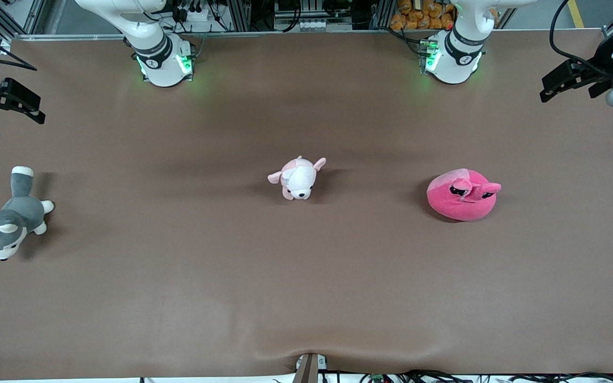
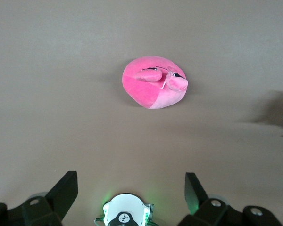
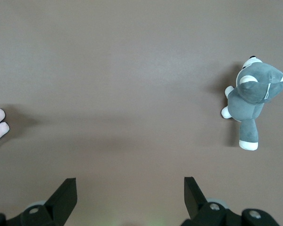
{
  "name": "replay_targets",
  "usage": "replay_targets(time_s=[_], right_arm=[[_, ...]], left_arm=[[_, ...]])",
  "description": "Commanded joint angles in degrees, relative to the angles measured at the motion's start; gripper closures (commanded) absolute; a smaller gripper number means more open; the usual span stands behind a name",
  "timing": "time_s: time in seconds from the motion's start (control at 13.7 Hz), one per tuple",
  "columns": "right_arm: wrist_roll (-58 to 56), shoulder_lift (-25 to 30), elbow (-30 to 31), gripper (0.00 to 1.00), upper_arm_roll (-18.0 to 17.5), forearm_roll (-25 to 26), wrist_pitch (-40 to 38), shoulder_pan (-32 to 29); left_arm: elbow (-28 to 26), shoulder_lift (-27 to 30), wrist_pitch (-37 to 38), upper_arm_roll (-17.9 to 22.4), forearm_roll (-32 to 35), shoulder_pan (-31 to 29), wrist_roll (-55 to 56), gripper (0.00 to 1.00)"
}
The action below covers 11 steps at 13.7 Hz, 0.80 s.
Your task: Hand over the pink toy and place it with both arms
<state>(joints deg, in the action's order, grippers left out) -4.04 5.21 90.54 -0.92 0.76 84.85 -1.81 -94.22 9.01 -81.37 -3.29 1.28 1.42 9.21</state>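
Hot-pink toy point(image 1: 463, 195) lies on brown table point(image 1: 179, 276) toward left arm's end, untouched, beside small puppy plush point(image 1: 298, 178) at mid-table. Left gripper point(image 2: 129, 188) hangs high above table, fingers point(image 2: 194, 190) spread wide, toy well apart from them. Right gripper point(image 3: 129, 193) waits raised at its own end, fingers open, empty, near grey husky plush point(image 1: 8, 218).

The front view looks steeply down from high across the table point(image 1: 306, 298), with the robot bases at 12 o'clock. Each wrist view looks straight down from well above the table. The left wrist view shares the pink toy point(image 1: 463, 194) point(image 2: 154, 82) with the front view, the right wrist view the husky plush point(image 1: 8, 218) point(image 3: 253, 98).
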Motion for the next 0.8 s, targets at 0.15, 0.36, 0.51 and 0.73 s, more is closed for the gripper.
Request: replay_targets(time_s=[0.15,0.36,0.51,0.73], right_arm=[[-0.9,-0.8,-1.4,0.00,0.0,-1.2,-0.8,-0.6],[-0.9,-0.8,-1.4,0.00,0.0,-1.2,-0.8,-0.6],[-1.0,-0.8,-1.4,0.00,0.0,-1.1,-0.8,-0.6],[-0.9,-0.8,-1.3,0.00,0.0,-1.1,-0.8,-0.6]], left_arm=[[1.5,-0.1,0.6,-0.1,1.3,-0.1,-1.0,0.00],[3.0,-0.9,0.2,-0.1,1.3,-0.2,-1.3,0.00],[2.7,-1.5,0.2,0.0,0.6,-0.1,-0.2,0.00],[2.5,-1.5,0.2,-0.1,0.5,-1.2,-0.2,0.00]])
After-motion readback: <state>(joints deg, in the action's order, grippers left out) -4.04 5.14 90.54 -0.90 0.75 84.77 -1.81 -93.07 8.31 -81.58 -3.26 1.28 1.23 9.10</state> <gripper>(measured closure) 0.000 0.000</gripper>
